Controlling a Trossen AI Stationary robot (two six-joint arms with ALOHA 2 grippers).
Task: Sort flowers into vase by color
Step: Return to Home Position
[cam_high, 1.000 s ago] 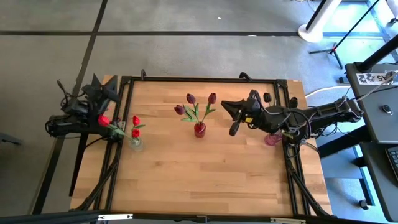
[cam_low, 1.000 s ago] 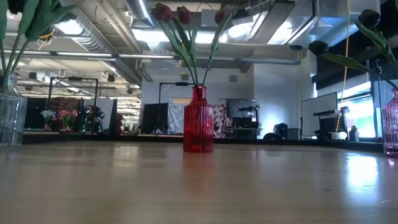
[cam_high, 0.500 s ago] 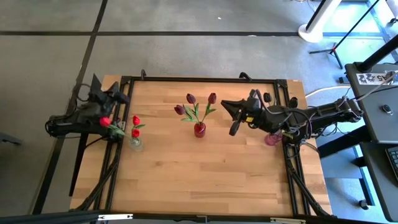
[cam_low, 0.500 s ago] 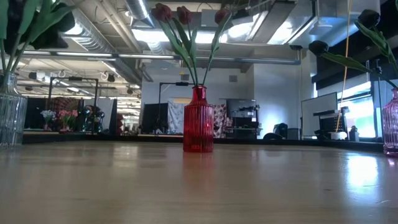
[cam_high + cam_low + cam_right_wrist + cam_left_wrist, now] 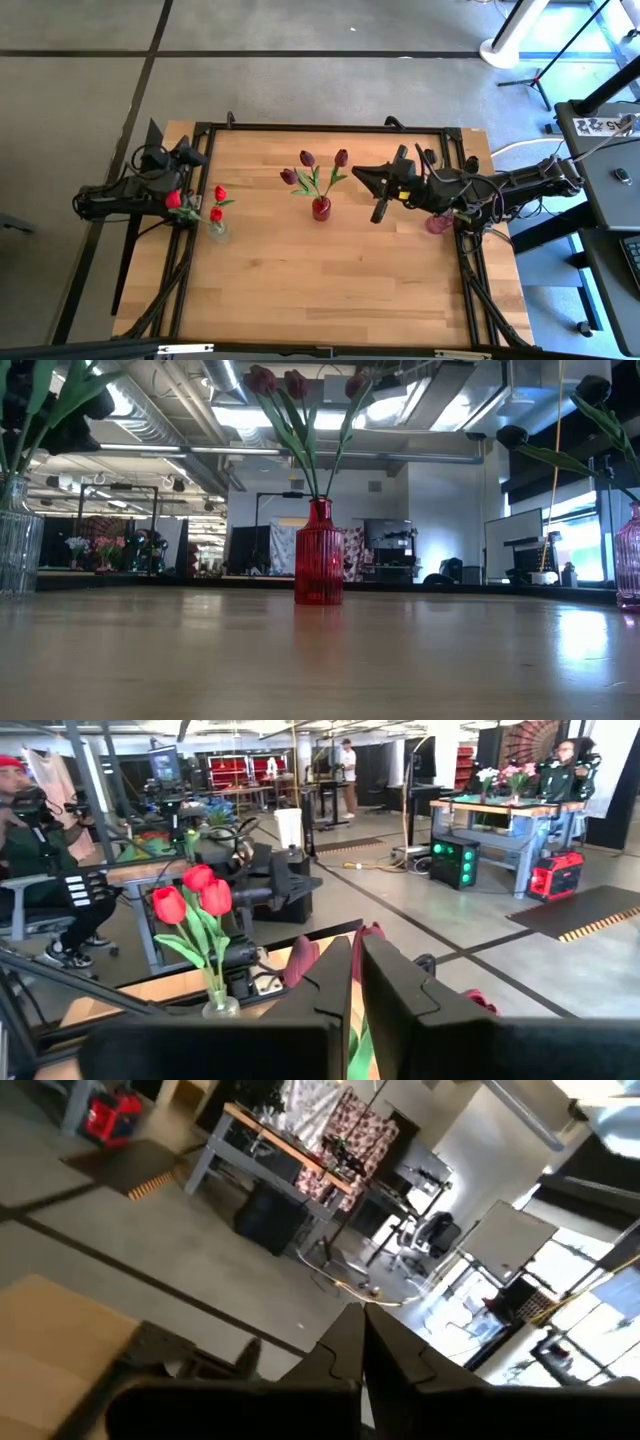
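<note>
- Left gripper (image 5: 362,1328): upper left of the high view, over the left edge of the table (image 5: 330,285). Its jaws are pressed together on nothing.
- Red tulips (image 5: 220,193): three heads stand in the clear vase (image 5: 217,231), left of centre in the high view. One head leans outward and lies against the left arm (image 5: 120,192) as seen from above. Likely hazard: if that arm swings on its way home, it could catch this stem and tip the light vase.
- Maroon tulips (image 5: 307,158): three heads stand in the red vase (image 5: 321,209), at the centre of the high and low views, upright and apart from both arms.
- Right gripper (image 5: 356,948): right of centre in the high view, near the maroon leaves but not touching them. Its jaws are closed and empty. A retreat that first drifts left would brush those leaves.
- Pink vase (image 5: 438,224): right of centre, partly hidden under the right arm (image 5: 510,185). Near-black heads (image 5: 590,388) rise at the upper right of the low view. Lowering the arm while it folds back could strike these stems.
</note>
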